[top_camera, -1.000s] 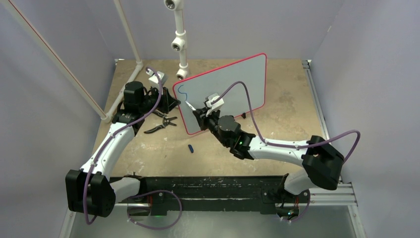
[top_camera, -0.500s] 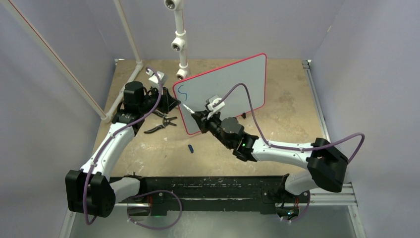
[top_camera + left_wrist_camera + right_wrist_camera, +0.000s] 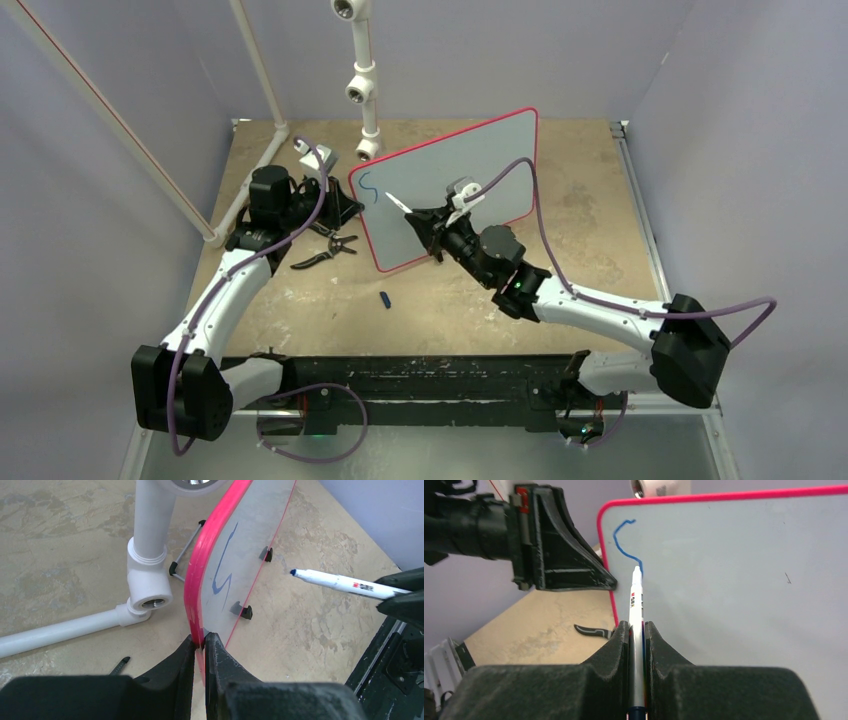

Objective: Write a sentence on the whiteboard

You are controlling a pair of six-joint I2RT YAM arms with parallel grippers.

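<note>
White pipe (image 3: 361,87) just beside whiteboard (image 3: 500,160)

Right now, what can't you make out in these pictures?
- Top view: the small blue object, too small to identify.
- Right wrist view: the blue stroke's lower end, behind the marker.
- Left wrist view: the board's top, cut off by the frame edge.

One whiteboard (image 3: 470,165), red-framed. On it one blue mark (image 3: 370,186), a single letter S. Two black feet (image 3: 243,611) counted along its lower edge in the left wrist view. One marker (image 3: 398,203), white-barrelled. Two arms, left arm (image 3: 225,285) and right arm (image 3: 590,300). Two grippers: left gripper (image 3: 200,641), right gripper (image 3: 636,630). Two purple cables (image 3: 325,175), one per arm. On the bench (image 3: 560,240): one pair of pliers (image 3: 325,252), one small blue cap (image 3: 385,298). One white pipe frame (image 3: 361,75) at the back.
</note>
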